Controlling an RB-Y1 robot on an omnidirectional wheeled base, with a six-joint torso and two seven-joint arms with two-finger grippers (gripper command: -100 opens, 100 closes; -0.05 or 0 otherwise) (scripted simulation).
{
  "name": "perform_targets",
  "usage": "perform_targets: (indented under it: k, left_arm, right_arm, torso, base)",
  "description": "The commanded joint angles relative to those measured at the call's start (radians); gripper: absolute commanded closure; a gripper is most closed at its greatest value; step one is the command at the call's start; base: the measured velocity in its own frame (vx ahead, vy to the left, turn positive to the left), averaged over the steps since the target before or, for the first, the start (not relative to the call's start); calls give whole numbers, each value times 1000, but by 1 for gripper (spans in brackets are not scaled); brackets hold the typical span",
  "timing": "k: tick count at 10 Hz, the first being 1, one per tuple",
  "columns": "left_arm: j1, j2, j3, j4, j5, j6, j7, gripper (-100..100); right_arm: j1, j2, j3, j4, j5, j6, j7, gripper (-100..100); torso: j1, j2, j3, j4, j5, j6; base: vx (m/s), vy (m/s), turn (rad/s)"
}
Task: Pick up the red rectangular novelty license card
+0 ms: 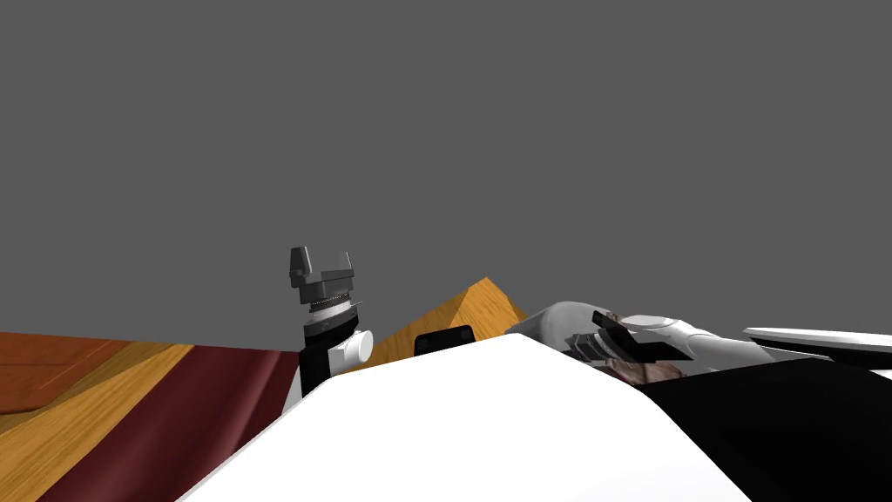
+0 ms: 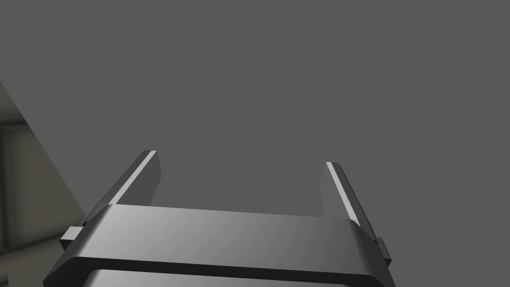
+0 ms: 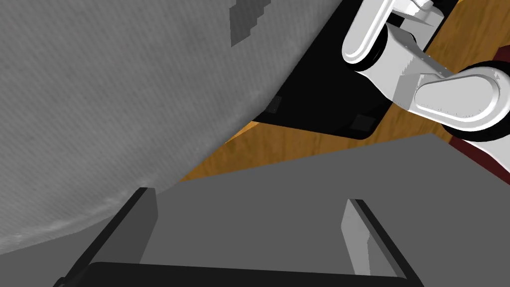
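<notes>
Right end effector (image 3: 250, 205) low at my right, fingers spread, facing a flat grey plane | left end effector (image 1: 321, 264) raised ahead, fingers spread wide | wood floor (image 1: 70, 418) with dark red rug (image 1: 174, 410) off to the left | grey wall (image 1: 523, 131) farthest back | red card: cannot tell where it lies

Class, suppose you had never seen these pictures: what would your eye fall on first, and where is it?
The left gripper stands raised mid-picture in the head view, jaws open, dark against a plain grey wall. Lower left there, a dark red strip crosses the orange wooden floor. The right gripper, jaws open too, points past a big grey rounded surface.
</notes>
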Motion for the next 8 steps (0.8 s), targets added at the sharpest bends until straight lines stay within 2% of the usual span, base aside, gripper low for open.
perform_targets:
  k: [1, 5, 6, 7, 8]
  left_arm:
    - [0, 0, 0, 0, 0, 0, 0, 0]
    - [0, 0, 0, 0, 0, 0, 0, 0]
    - [0, 0, 0, 0, 0, 0, 0, 0]
    - [0, 0, 0, 0, 0, 0, 0, 0]
    - [0, 0, 0, 0, 0, 0, 0, 0]
  right_arm:
    - [-11, 7, 7, 33, 9, -15, 0, -100]
    - [-22, -75, 104, 106, 91, -21, -4, -100]
    - [-23, -87, 119, 116, 103, -21, -5, -100]
    - [-25, -77, 110, 107, 97, -20, -9, -100]
    - [-24, -80, 111, 108, 98, -18, -8, 0]
  torso:
    - [0, 0, 0, 0, 0, 0]
    - [-2, 1, 1, 0, 0, 0]
    - [-2, 2, 1, 1, 0, 0]
    - [-1, 3, 1, 1, 0, 0]
    - [1, 1, 1, 0, 0, 0]
  base:
    - [-5, -13, 0]
    - [-38, -52, 76]
    - [-55, -52, 47]
    - [-21, -24, 5]
    - [0, 0, 0]
